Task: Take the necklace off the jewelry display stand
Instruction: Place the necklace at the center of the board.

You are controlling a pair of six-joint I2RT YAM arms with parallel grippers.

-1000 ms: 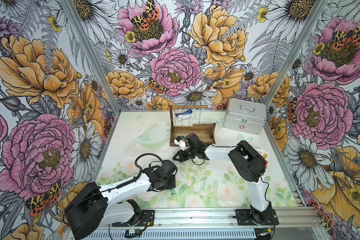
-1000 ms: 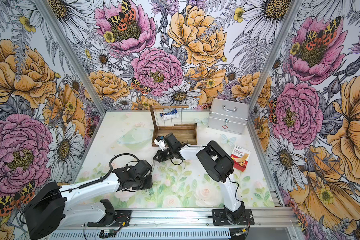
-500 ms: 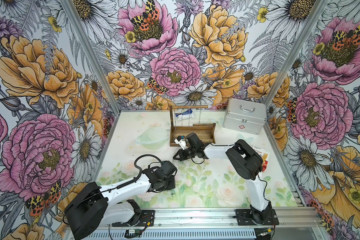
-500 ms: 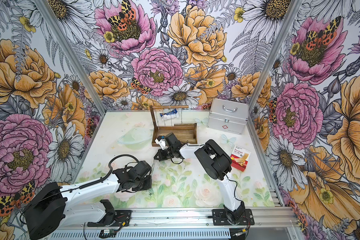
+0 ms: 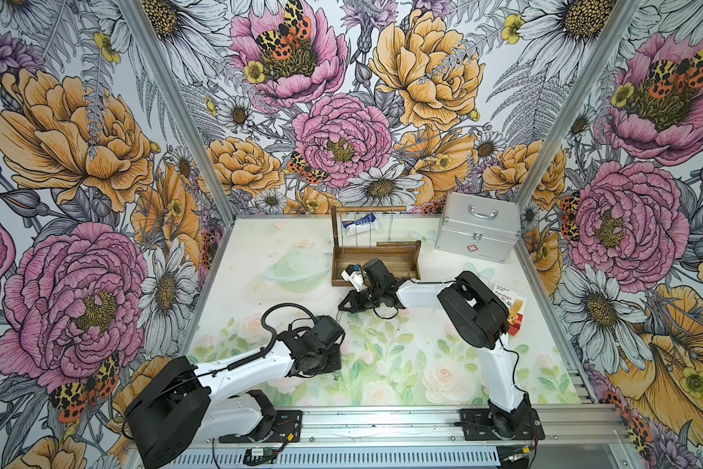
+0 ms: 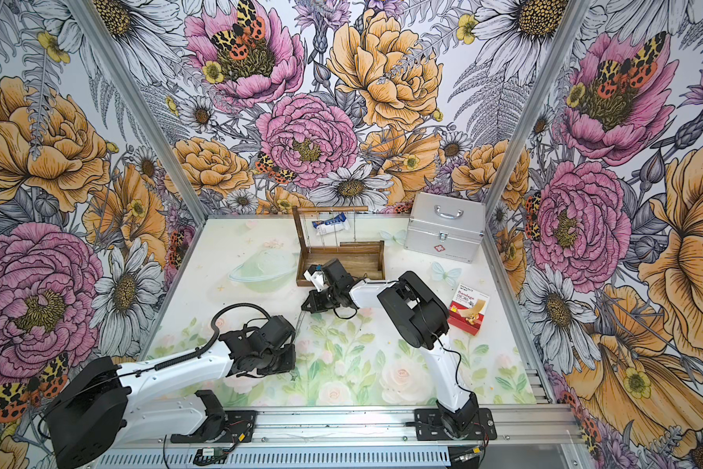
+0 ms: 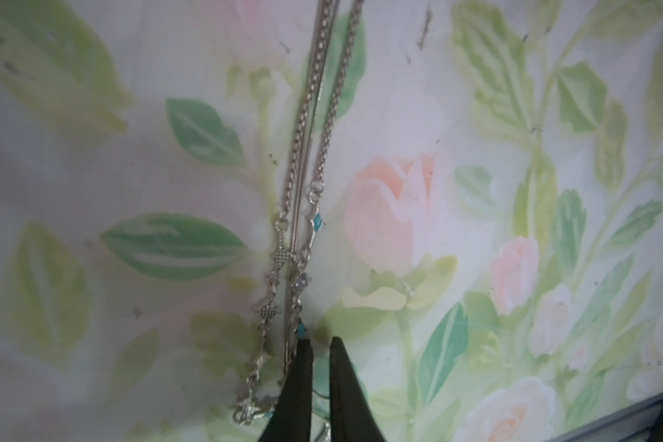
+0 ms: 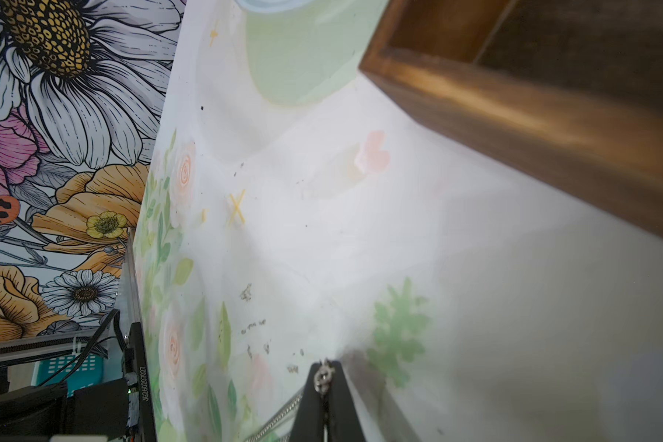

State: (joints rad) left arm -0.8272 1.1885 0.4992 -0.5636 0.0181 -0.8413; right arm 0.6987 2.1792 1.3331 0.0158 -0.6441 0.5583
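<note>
The silver necklace [image 7: 297,153] lies stretched along the floral mat, off the jewelry display stand [image 5: 376,260]. My right gripper [image 8: 324,373] is shut on its ring clasp, low over the mat just in front of the stand's tray [image 8: 513,114], as a top view shows [image 5: 342,308]. My left gripper [image 7: 320,344] is at the pendant end. Its fingers [image 7: 299,382] are almost together, and a bit of chain shows in the slit between them. In both top views the left wrist [image 5: 315,345] hides those fingers.
Thin chains [image 5: 389,227] still hang from the stand's top rod [image 5: 368,209]. A blue-and-white packet [image 5: 360,225] lies behind it. A silver metal case [image 5: 477,231] stands at the back right, and a red bandage box [image 5: 510,306] lies by the right wall.
The right arm's elbow has drifted slightly left, while its gripper stays in front of the stand's tray. The left arm has hardly moved.
</note>
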